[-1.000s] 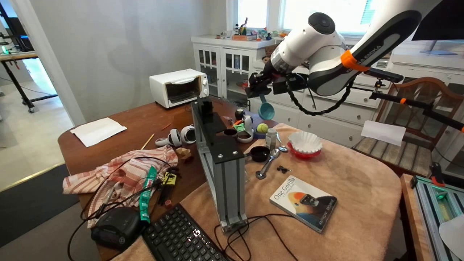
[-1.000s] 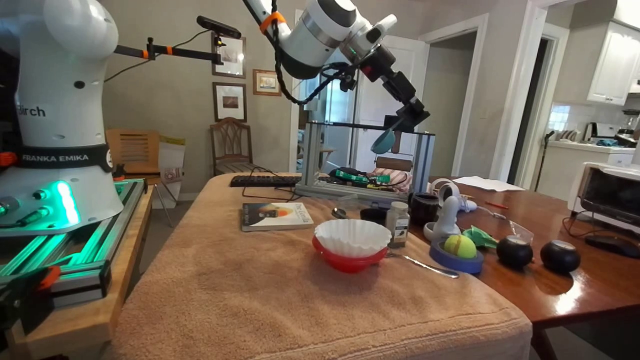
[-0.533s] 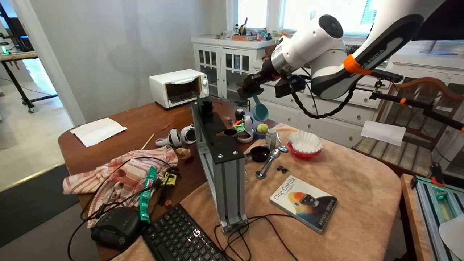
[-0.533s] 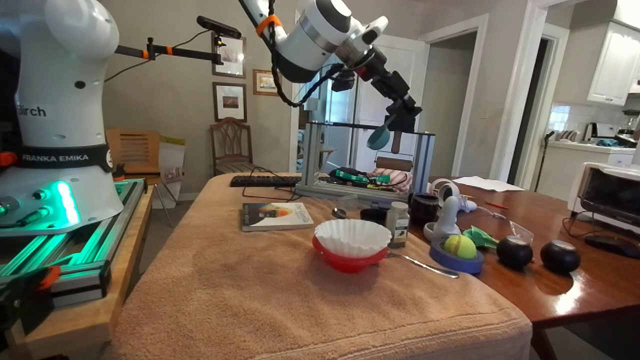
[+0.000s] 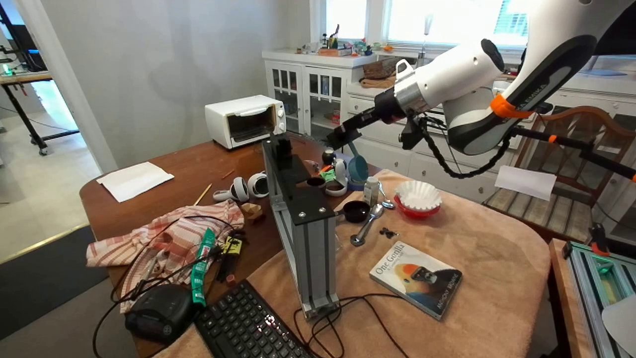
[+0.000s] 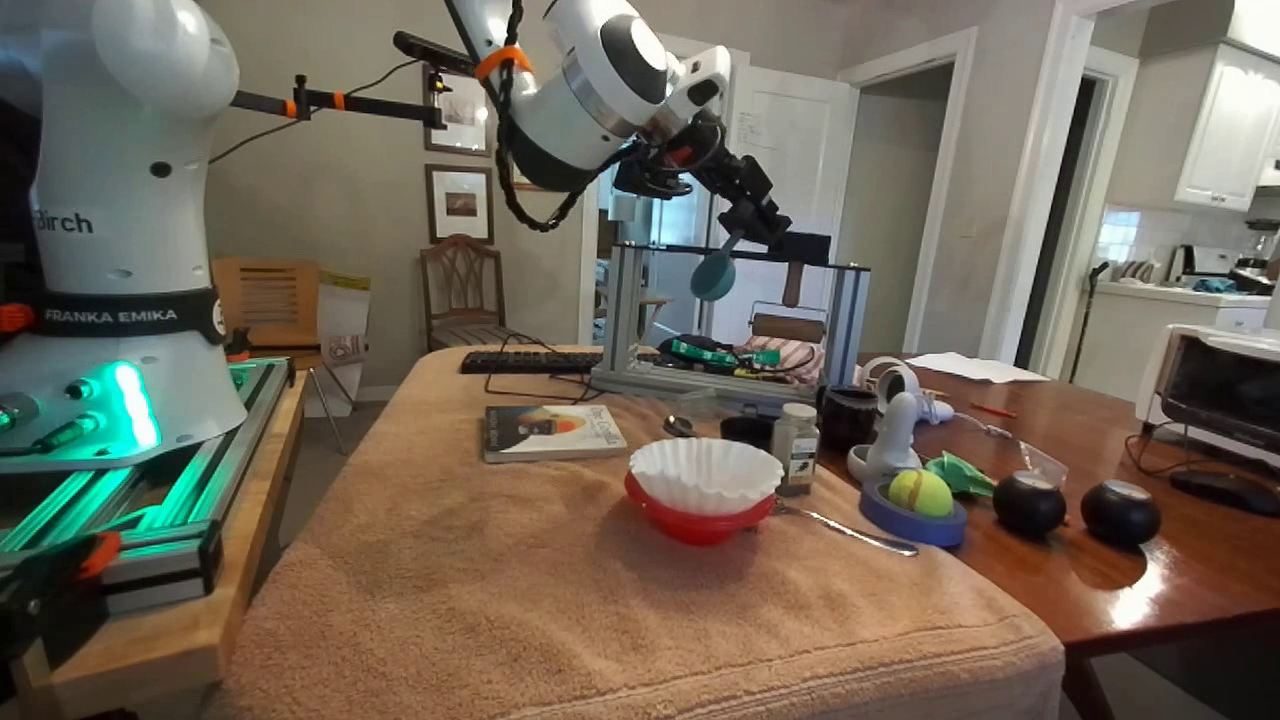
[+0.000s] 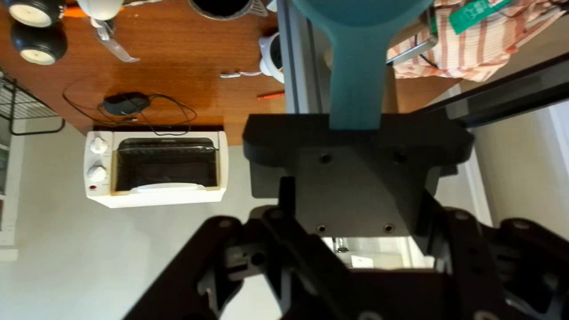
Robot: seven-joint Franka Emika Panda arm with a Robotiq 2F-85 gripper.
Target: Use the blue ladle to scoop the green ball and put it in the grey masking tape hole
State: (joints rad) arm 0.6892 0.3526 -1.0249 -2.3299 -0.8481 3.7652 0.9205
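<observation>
I'm pinching small teal-blue plastic ladle (image 6: 713, 276) by handle in black gripper (image 6: 757, 223), cup hanging free below, presumably for scooping. Small round yellow-green ball (image 6: 920, 493) sitting in blue tape ring (image 6: 908, 530), probably stopping it rolling. Grey masking tape: not making out.

The window (image 5: 462, 22) is blown out; glare spots the tabletop (image 6: 1200, 575).

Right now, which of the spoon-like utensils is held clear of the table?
The teal-blue plastic ladle, the only one pinched in the black metal-and-plastic gripper; the shiny metal utensils lie on the peach terry towel instead.
</observation>
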